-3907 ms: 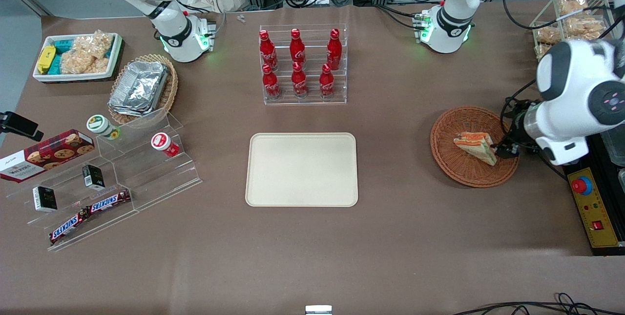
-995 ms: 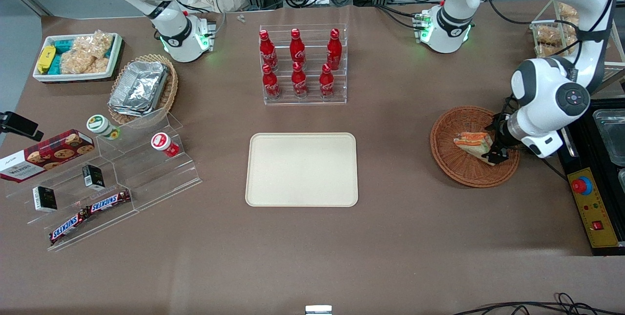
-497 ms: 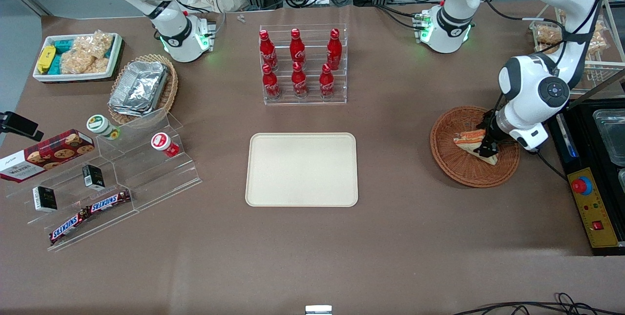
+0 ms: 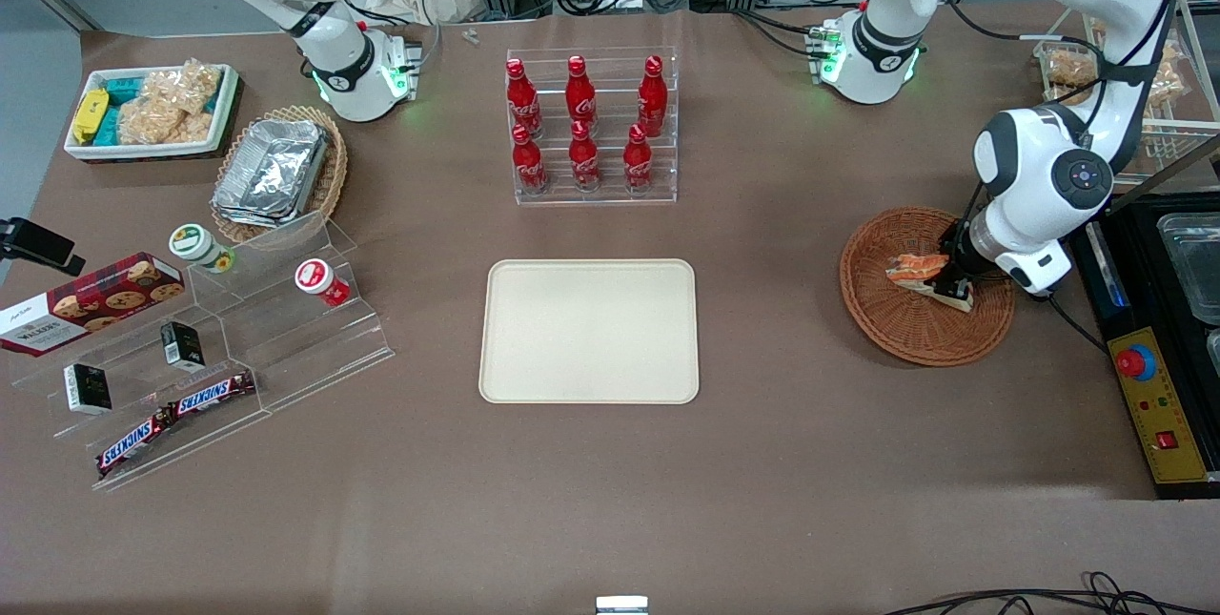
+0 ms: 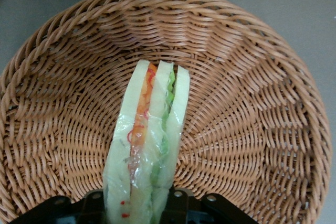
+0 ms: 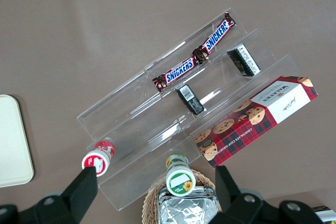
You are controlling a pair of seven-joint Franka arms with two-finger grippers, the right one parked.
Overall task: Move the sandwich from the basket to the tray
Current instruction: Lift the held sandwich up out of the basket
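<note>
The sandwich point(image 4: 915, 268) is a clear-wrapped wedge with orange and green filling. It is in the round reddish-brown basket point(image 4: 896, 334), toward the working arm's end of the table. My left gripper point(image 4: 953, 289) is down in the basket, shut on the sandwich's wide end. In the left wrist view the sandwich point(image 5: 149, 135) stands on edge between the black fingers point(image 5: 185, 205), its tip pointing away over the basket's weave point(image 5: 252, 77). The cream tray point(image 4: 589, 331) lies bare at the table's middle.
A clear rack of red cola bottles point(image 4: 591, 129) stands farther from the camera than the tray. A stepped acrylic shelf with snacks point(image 4: 238, 329), a tan basket of foil containers point(image 4: 276, 172) and a white snack bin point(image 4: 152, 110) lie toward the parked arm's end. A yellow control box point(image 4: 1153, 405) is beside the basket.
The left arm has come down into the basket and its gripper has closed on the sandwich. The sandwich has tipped from lying flat up onto its edge.
</note>
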